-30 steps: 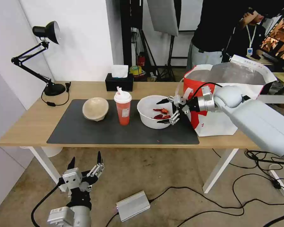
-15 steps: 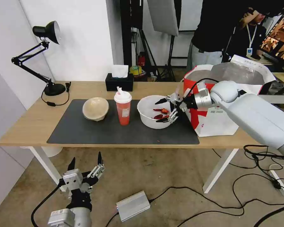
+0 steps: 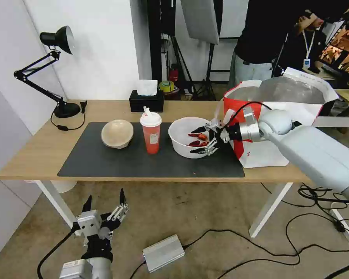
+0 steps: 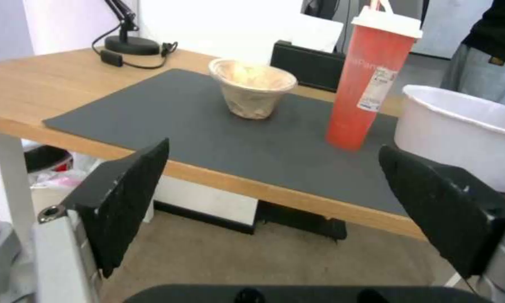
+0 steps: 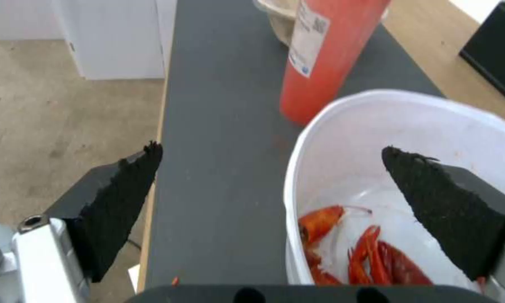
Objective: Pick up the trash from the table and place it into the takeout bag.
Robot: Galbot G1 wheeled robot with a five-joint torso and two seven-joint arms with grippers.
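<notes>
Bright, even indoor light; soft shadows under the table (image 3: 38, 155); wrist views slightly blurred.

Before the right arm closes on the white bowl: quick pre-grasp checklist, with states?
1. right gripper open: ok, fingers spread.
2. Fingers straddle the rim of the white bowl, one inside, one outside over the mat: ok in the right wrist view.
3. red cup apart from the bowl: ok, a gap shows.
4. takeout bag open, upright beside the bowl: ok.
5. Finger depth on the wall: cannot tell.
6. left gripper open, parked in front of the table: ok.
</notes>
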